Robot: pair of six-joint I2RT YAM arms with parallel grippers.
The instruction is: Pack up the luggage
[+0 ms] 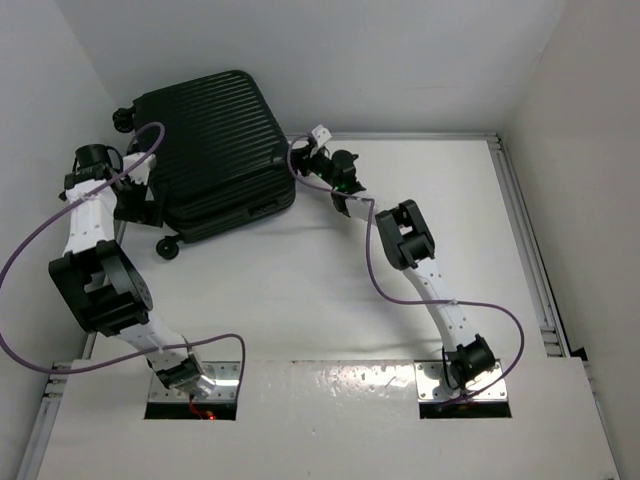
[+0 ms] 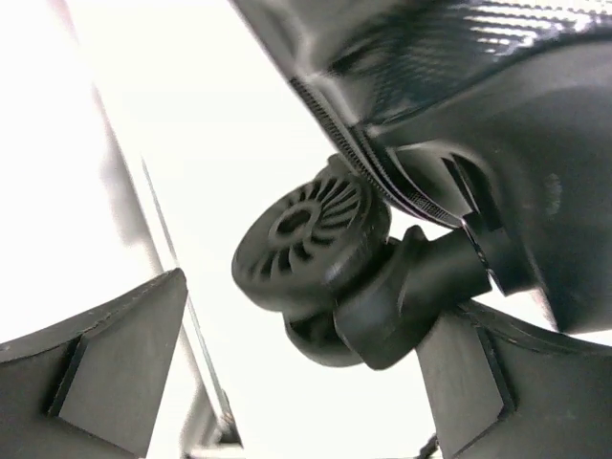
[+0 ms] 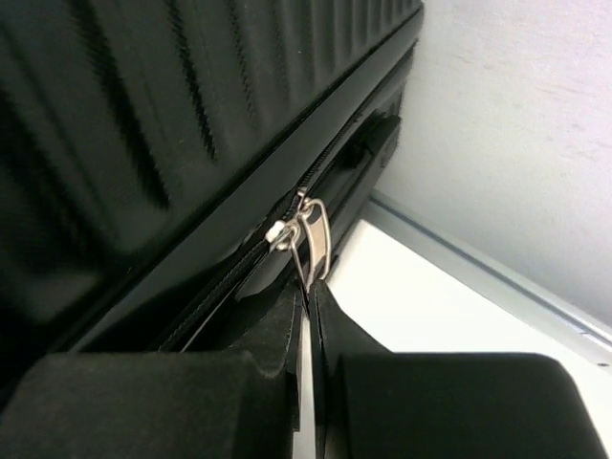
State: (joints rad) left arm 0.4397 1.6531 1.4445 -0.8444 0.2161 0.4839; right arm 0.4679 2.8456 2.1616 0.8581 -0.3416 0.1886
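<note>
My left gripper is at the left edge of the luggage, its fingers spread apart. A black wheel sits between them, and I can't tell if either finger touches it. The luggage lies flat and closed at the far left of the table. On its right side, my right gripper is pinched tight on the metal zipper pull.
</note>
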